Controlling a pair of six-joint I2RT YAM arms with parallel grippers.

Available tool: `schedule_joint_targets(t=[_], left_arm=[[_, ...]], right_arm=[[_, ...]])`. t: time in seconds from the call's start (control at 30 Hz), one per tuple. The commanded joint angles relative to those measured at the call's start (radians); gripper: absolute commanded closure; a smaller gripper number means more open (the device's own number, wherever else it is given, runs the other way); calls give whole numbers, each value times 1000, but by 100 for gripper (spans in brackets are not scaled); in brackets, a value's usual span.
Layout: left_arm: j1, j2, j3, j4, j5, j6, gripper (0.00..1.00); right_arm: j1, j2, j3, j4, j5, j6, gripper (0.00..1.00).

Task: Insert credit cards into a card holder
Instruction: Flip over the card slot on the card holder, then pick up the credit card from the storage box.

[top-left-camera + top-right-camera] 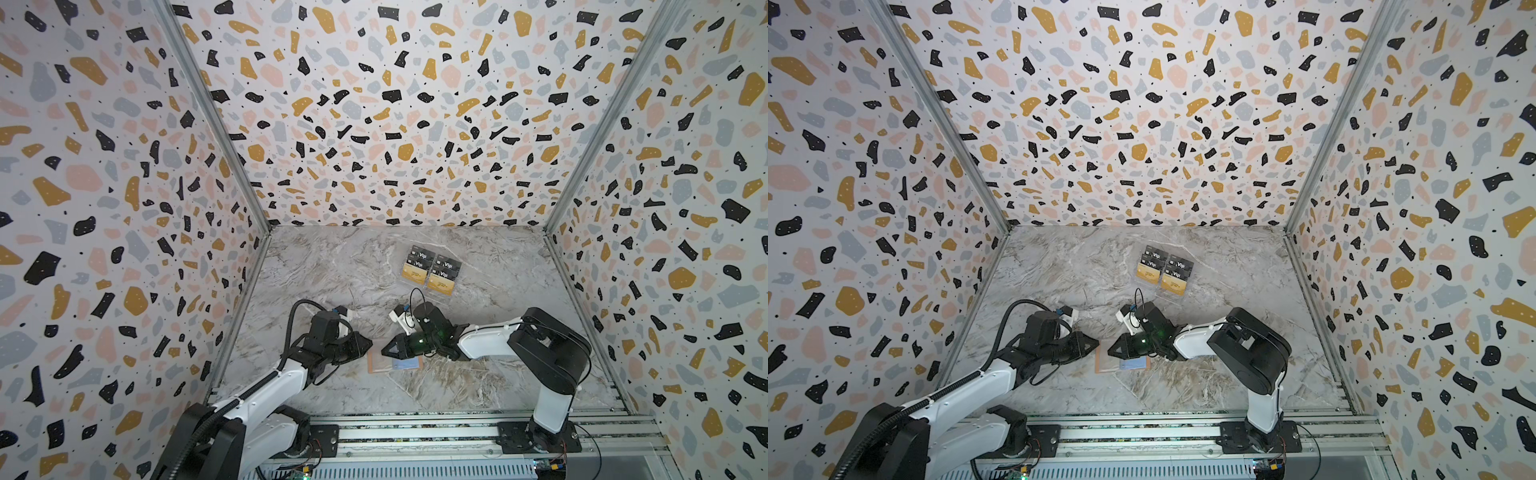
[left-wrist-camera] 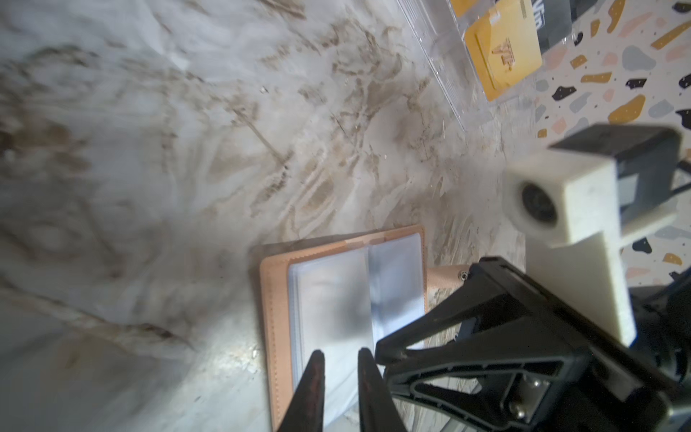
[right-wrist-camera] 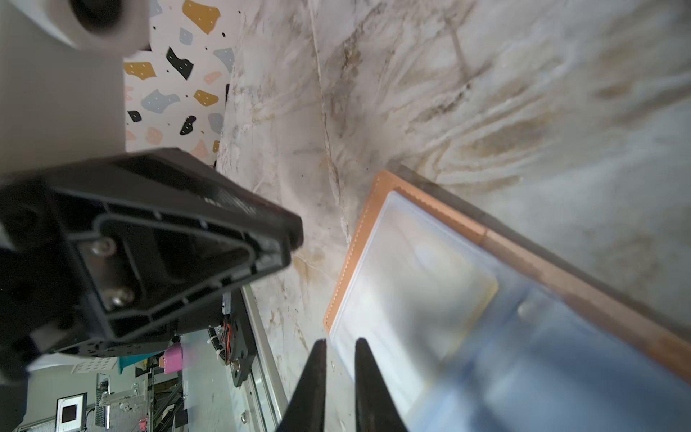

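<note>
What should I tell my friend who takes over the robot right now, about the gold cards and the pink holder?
Left gripper: jaws a slim gap apart, above the open card holder, no card between them.
Right gripper: same, also over the holder.
Credit cards: in the clear stand at the back, in front of the black Vip cards.
Done: holder lies open on the table; no gold card shows in its sleeves.
Left: fetch each gold card and slide it into a sleeve.
</note>
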Motion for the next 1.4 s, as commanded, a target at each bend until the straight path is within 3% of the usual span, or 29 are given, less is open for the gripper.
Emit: schedule_joint_targets(t=[0.0, 0.27, 0.47, 0.67, 1.37], left_arm=[[-51, 28, 49, 11, -23, 1, 80], [-63, 138, 160, -21, -163, 67, 76], [-65, 183, 206, -72, -196, 158, 81], [-66, 203, 270, -101, -196, 186, 81], [-65, 222, 273, -131, -230, 196, 75]], right_arm=[[-61, -85, 44, -77, 12, -78, 78], [-264, -132, 365, -631, 142, -481, 60], [-387, -50, 604, -900, 159, -655, 57], [-443, 110, 844, -1102, 208, -781, 58], [-475, 263, 972, -1161, 318, -865, 60]])
